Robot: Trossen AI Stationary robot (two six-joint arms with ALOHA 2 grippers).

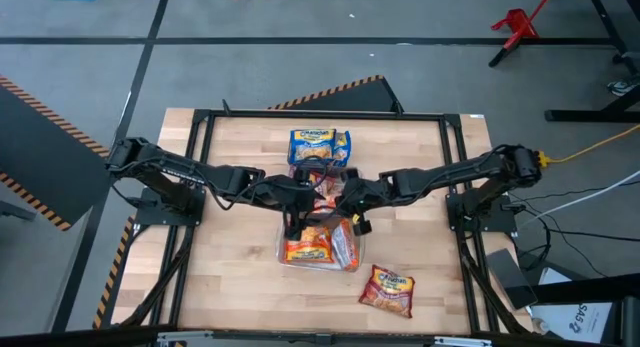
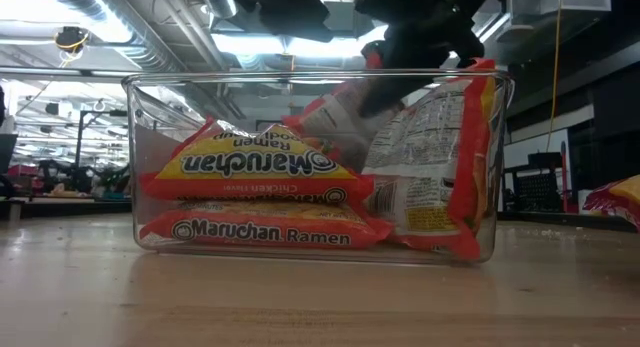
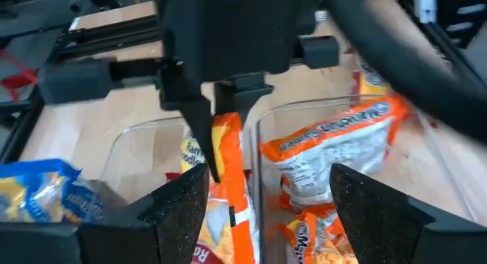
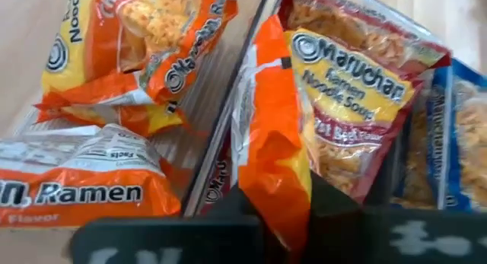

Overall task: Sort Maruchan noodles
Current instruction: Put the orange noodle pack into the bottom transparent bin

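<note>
My right gripper (image 1: pixel 350 219) is shut on an orange noodle packet (image 3: pixel 232 180), which stands on edge by the clear wall (image 3: pixel 259 165) between the near bin (image 1: pixel 352 255) and the middle bin (image 1: pixel 322 182). The near bin holds several orange packets (image 2: pixel 255 227), some lying flat and one standing on end (image 2: pixel 435 167). The middle bin holds a red packet (image 4: pixel 354 89) and the far bin holds blue-and-yellow packets (image 1: pixel 320 145). My left gripper (image 3: pixel 278 211) is open and empty over the near bin's left part (image 1: pixel 296 222), facing the held packet. My right gripper pinches the orange packet's upper end (image 3: pixel 227 127) between its two fingers (image 3: pixel 199 138), coming from above and pointing down. The packet hangs upright and edge-on below the fingers (image 4: pixel 274 157), close against the bin wall. Its lower end is hidden.
A loose red packet (image 1: pixel 387 290) lies on the wooden table near the front right. The three clear bins stand in a row from far to near at the table's middle. Black frame rails (image 1: pixel 200 187) run along the table's left and right sides.
</note>
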